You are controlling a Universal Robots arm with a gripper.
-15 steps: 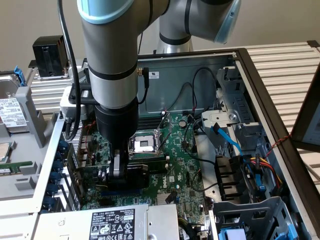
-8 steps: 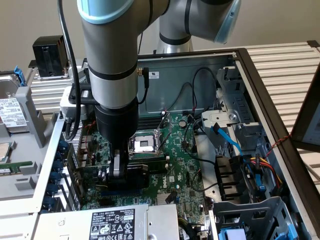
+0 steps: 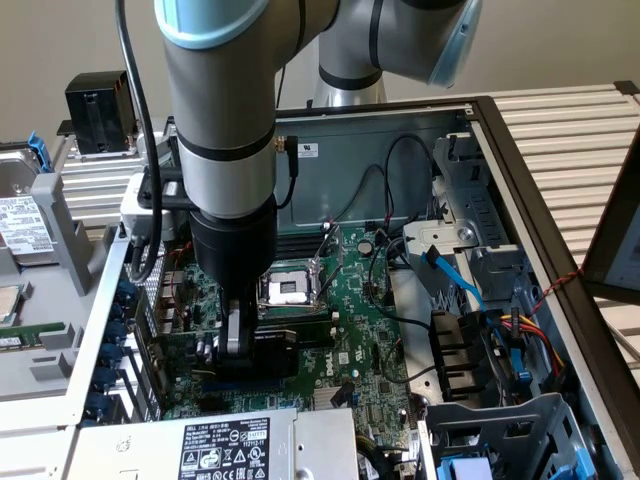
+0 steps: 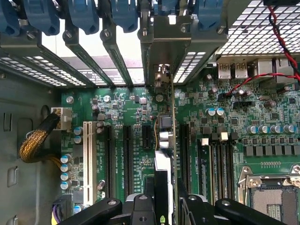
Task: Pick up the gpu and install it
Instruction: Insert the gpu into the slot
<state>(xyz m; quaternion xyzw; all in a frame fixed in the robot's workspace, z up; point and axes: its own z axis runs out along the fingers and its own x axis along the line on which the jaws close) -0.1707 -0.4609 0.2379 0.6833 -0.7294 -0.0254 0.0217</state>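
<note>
My gripper (image 3: 238,345) reaches down into the open computer case and is shut on the gpu (image 3: 272,352), a short card with a black shroud. In the wrist view the gpu (image 4: 164,140) stands on edge between my fingers (image 4: 140,210), over the expansion slots of the green motherboard (image 4: 131,112). Its silver end bracket (image 4: 165,42) lies against the rear slot openings of the case. I cannot tell whether the card's edge is seated in a slot.
An empty CPU socket (image 3: 288,290) sits just beyond the gripper. A power supply (image 3: 225,445) fills the near corner, with drive cages and cables (image 3: 480,330) on the exterior view's right. Blue slot latches (image 4: 84,14) line the rear wall. A hard drive (image 3: 25,225) lies outside the case.
</note>
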